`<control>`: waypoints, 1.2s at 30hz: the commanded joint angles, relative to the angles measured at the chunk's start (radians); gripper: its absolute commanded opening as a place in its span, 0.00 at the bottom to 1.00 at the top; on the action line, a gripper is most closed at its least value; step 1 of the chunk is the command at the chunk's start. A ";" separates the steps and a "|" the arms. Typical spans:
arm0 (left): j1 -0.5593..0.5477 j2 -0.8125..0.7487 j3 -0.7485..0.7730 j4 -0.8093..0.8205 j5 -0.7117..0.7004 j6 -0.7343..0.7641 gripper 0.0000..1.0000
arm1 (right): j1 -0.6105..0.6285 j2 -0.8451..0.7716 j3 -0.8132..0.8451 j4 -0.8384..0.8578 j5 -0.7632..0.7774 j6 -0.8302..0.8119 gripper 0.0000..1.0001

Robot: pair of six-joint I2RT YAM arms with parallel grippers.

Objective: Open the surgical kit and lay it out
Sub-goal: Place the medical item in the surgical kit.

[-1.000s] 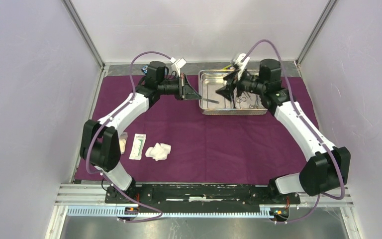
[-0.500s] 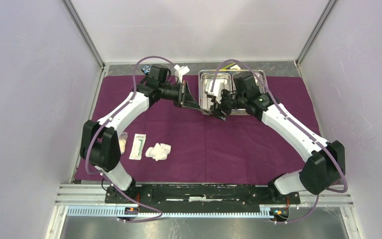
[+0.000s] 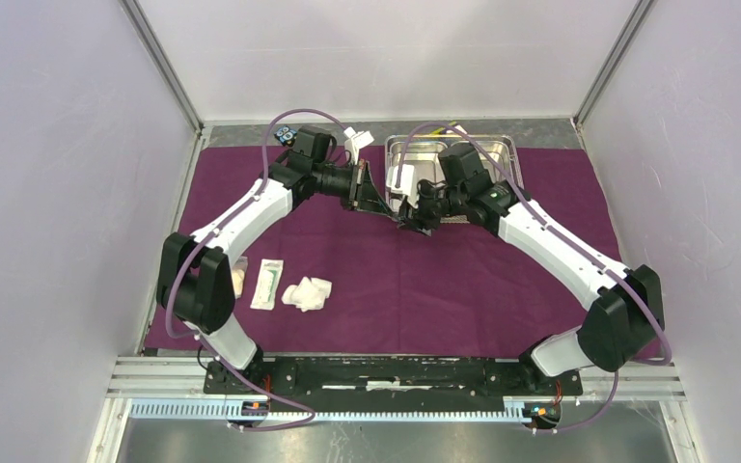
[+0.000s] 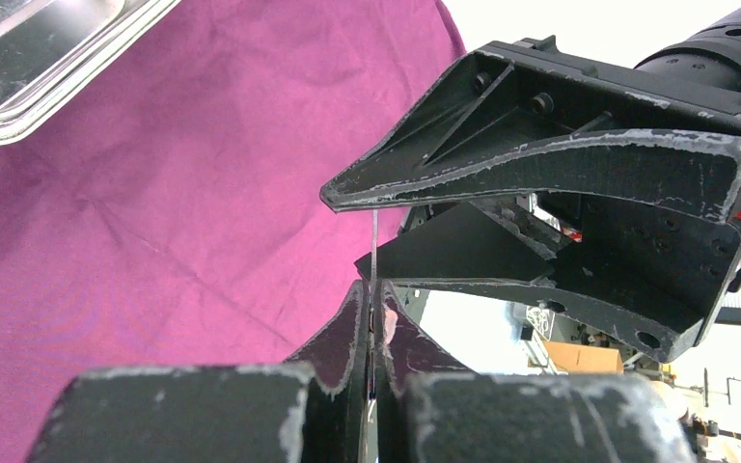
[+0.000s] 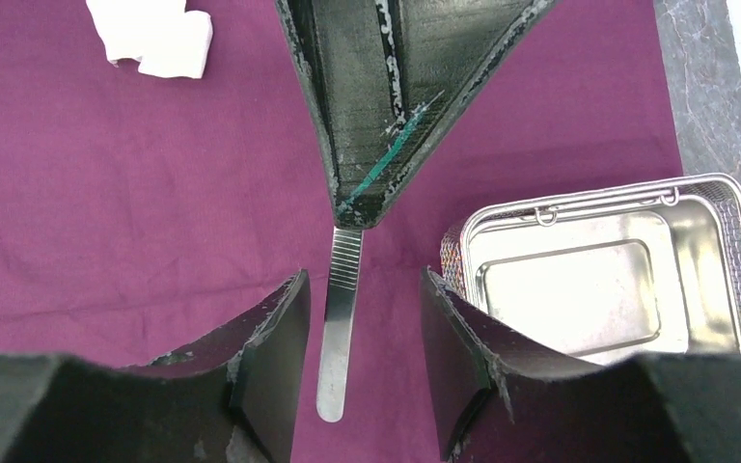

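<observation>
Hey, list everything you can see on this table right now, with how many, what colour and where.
cloth wrap: one, dark purple, spread flat over the table.
steel tray: one, shiny, at the far edge of the cloth, right of centre.
tweezers: one, steel, held near the tray's front left corner.
gauze wads: two, white, near left of the cloth.
packet: one, flat, white, between the gauze wads.
left gripper: black, shut on the tweezers.
right gripper: black, open, a finger on either side of the tweezers' free end.
</observation>
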 commanded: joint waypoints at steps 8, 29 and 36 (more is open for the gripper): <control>-0.016 0.006 0.034 -0.010 0.008 0.043 0.02 | 0.028 0.007 0.044 0.007 0.032 0.014 0.42; -0.015 0.011 0.033 -0.004 -0.024 0.068 0.04 | 0.033 0.002 0.015 0.017 0.110 0.071 0.07; -0.010 0.036 0.126 -0.044 -0.116 0.129 0.50 | 0.032 -0.046 -0.068 0.042 0.257 0.147 0.04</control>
